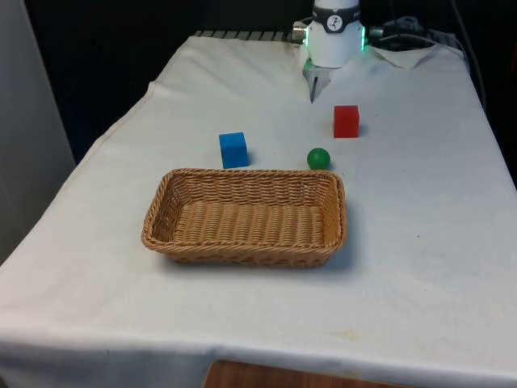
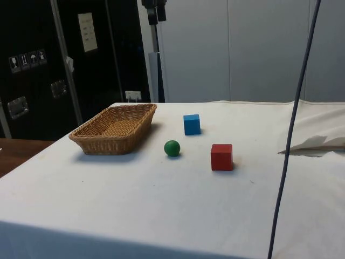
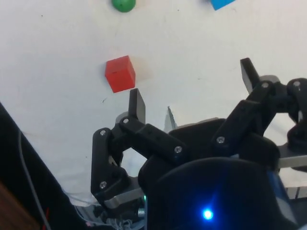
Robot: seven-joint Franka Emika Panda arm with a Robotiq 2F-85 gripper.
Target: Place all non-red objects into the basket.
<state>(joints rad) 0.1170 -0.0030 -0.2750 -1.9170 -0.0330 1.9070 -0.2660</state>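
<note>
Spread wide and holding nothing, my gripper (image 3: 192, 93) hangs above the white cloth (image 3: 201, 43) in the wrist view, both black fingers (image 3: 137, 106) well apart with bare cloth between them. A red block (image 3: 120, 73) lies on the cloth close to one fingertip without touching it; beyond it I see part of a green ball (image 3: 123, 4) and a corner of a blue block (image 3: 221, 3).

From the front view, the gripper (image 1: 313, 87) is out of sight; my white base shows at about twelve o'clock on the table. The red block (image 1: 346, 121) sits at roughly six o'clock from that base, near it. The ball (image 1: 318, 158) lies at about seven o'clock from the red block, just beyond the far rim of the wicker basket (image 1: 242, 174). The blue block (image 1: 233, 150) stands at nine o'clock from the ball, also just behind that rim. Nothing lies inside the basket.

From the side view, the basket (image 2: 137, 112) sits at nine o'clock of the group, the blue block (image 2: 191, 124) just beside it, the ball (image 2: 172, 148) nearer the camera, and the red block (image 2: 221, 157) at about four o'clock from the ball, all apart from each other
</note>
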